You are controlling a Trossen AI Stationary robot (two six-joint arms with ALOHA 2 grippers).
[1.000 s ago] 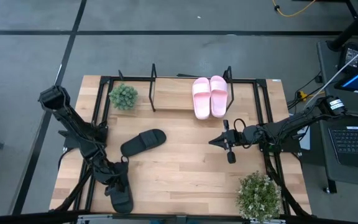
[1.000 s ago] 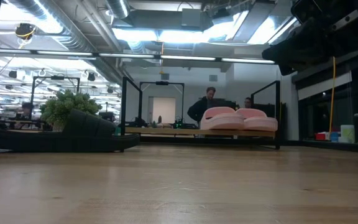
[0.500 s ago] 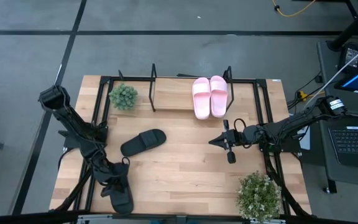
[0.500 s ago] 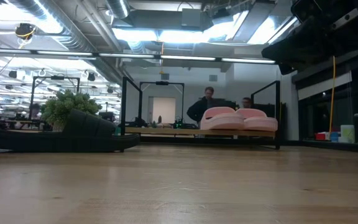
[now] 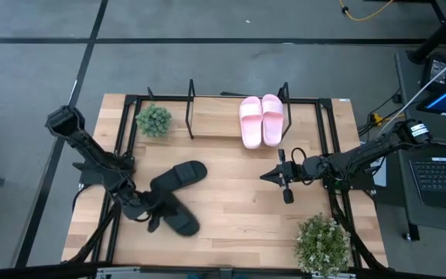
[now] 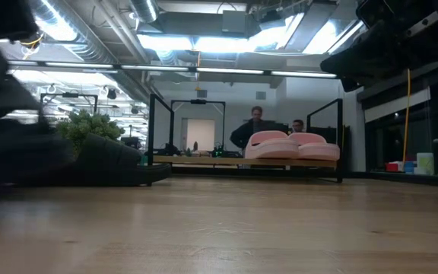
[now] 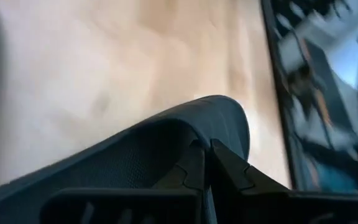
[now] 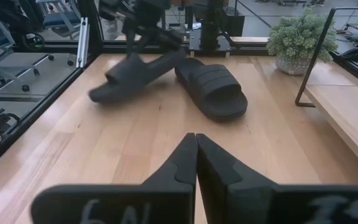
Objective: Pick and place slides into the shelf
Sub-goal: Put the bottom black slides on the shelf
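Note:
Two pink slides (image 5: pixel 262 120) stand side by side on the shelf's wooden board (image 5: pixel 215 122) at the table's far edge. One black slide (image 5: pixel 178 176) lies flat on the table left of centre. A second black slide (image 5: pixel 183 221) sits slanted just nearer, with my left gripper (image 5: pixel 152 215) shut on it. In the right wrist view this slide (image 8: pixel 129 78) is tilted beside the flat one (image 8: pixel 213 87). My right gripper (image 5: pixel 263 177) hangs shut above the table's right half, pointing at the black slides and holding nothing. My left gripper pinches the black slide's rim (image 7: pixel 197 134) between its two fingers, at the end toward the table's left edge. The fingers slant down from the left. The slide sits tilted in the hold; I cannot tell whether its far end touches the table.
A small plant (image 5: pixel 153 120) stands at the shelf's left end and a larger one (image 5: pixel 322 244) at the near right corner. A black frame (image 5: pixel 327 139) runs around the table. Bare wood lies between the black slides and the shelf. People show far behind the shelf (image 6: pixel 253 125).
My left gripper has swung from the near left corner toward the table's right and far side, rolling as it went. The black slide came with it: it lay pointing near to far at the corner, and now sits turned about, slanted, close to the other black slide.

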